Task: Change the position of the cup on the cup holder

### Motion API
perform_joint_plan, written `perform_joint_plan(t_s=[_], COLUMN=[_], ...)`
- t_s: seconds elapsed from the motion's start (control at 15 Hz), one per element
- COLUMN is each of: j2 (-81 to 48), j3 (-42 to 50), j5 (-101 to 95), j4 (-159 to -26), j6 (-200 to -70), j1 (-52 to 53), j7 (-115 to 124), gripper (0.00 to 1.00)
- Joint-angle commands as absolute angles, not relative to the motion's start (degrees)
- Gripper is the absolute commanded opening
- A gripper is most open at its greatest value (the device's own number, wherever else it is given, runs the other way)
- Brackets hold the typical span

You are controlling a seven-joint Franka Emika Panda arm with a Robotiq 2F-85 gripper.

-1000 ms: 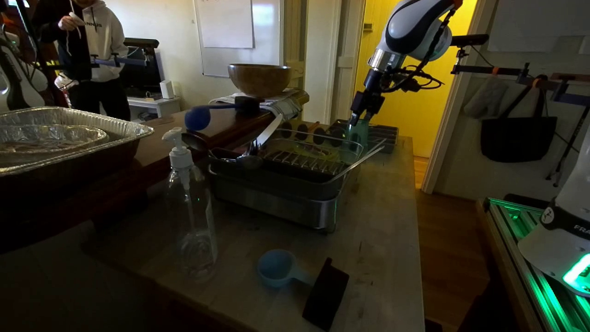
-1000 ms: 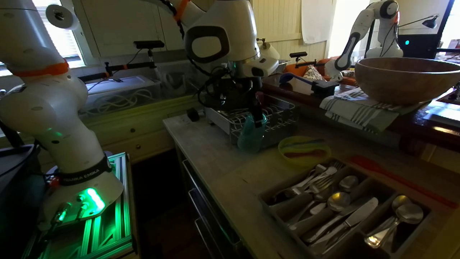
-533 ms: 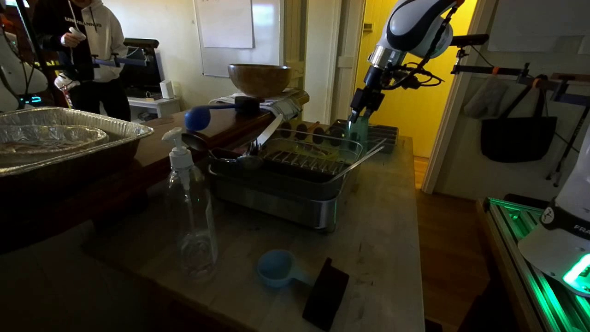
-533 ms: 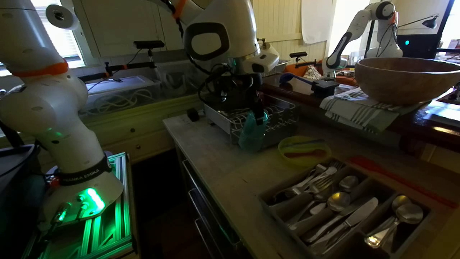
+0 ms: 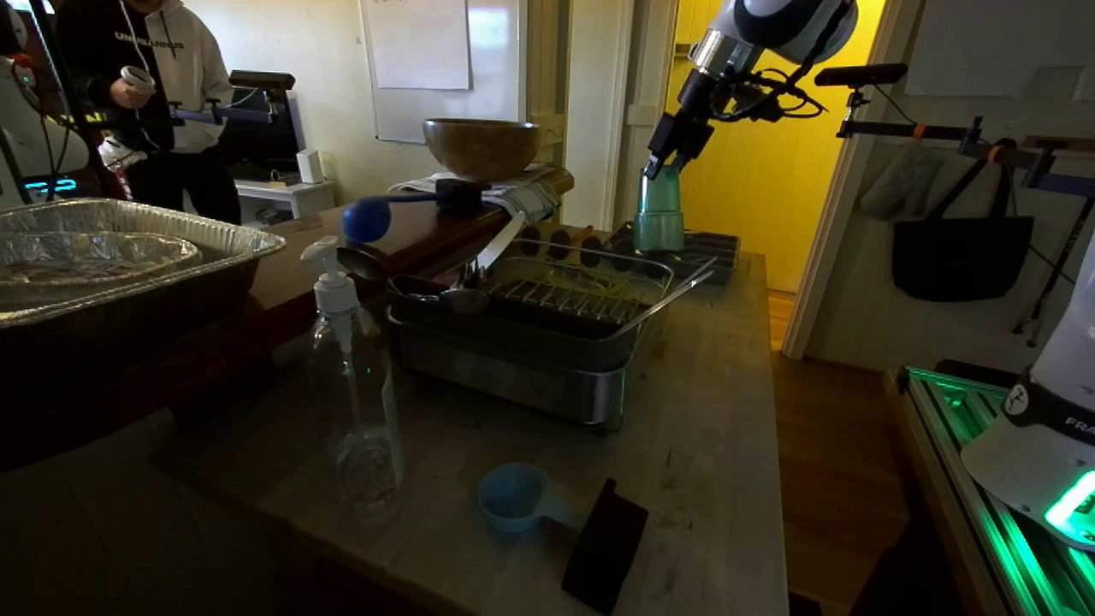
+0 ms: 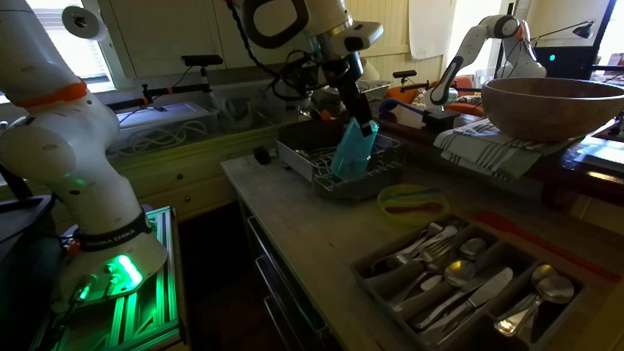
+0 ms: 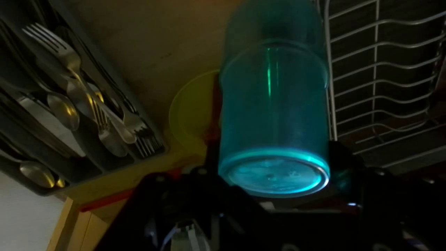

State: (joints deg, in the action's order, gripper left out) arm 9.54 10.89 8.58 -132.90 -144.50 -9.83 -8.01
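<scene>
The cup, a translucent teal tumbler, shows in both exterior views [image 5: 659,227] [image 6: 352,156] and in the wrist view [image 7: 275,115]. It is upside down, its base up and mouth down, and tilted in an exterior view. My gripper [image 5: 665,167] [image 6: 364,124] [image 7: 273,153] is shut on it near the base, a finger on each side. The cup hangs raised above the counter, close beside the cup holder. The cup holder, a grey metal rack-tray [image 5: 530,368] [image 6: 296,163], stands on the counter; its wire rows [image 7: 375,69] lie right of the cup in the wrist view.
A yellow bowl [image 6: 390,214] and a cutlery tray [image 6: 385,312] lie on the counter near the rack. Utensils stick out of the rack, including a knife [image 5: 500,244]. A soap bottle [image 5: 364,419] and light-blue cup [image 5: 513,500] stand beyond. A wooden bowl [image 6: 551,112] is on the ledge.
My gripper has risen with the cup in it, lifting it from low beside the rack and tilting it. Earlier the gripper stayed nearly still around the cup's top.
</scene>
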Motion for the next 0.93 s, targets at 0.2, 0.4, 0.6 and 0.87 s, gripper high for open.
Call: perform_joint_plan(t_s=[0.2,0.4,0.6,0.87], j2=[13.0,12.4,10.8,7.4], j3=[10.2,10.1,9.8,9.2], j5=[2.4,2.0,2.2,1.6], j4=[-129.8,-128.3,-127.1,-125.4], j6=[-143.0,-144.6,-146.8,-150.0], j1=[-10.4,-10.2,-10.0,-10.0], j7=[-3.5,-2.5,-1.1,0.8], gripper=[0.51,0.51,0.51,0.51])
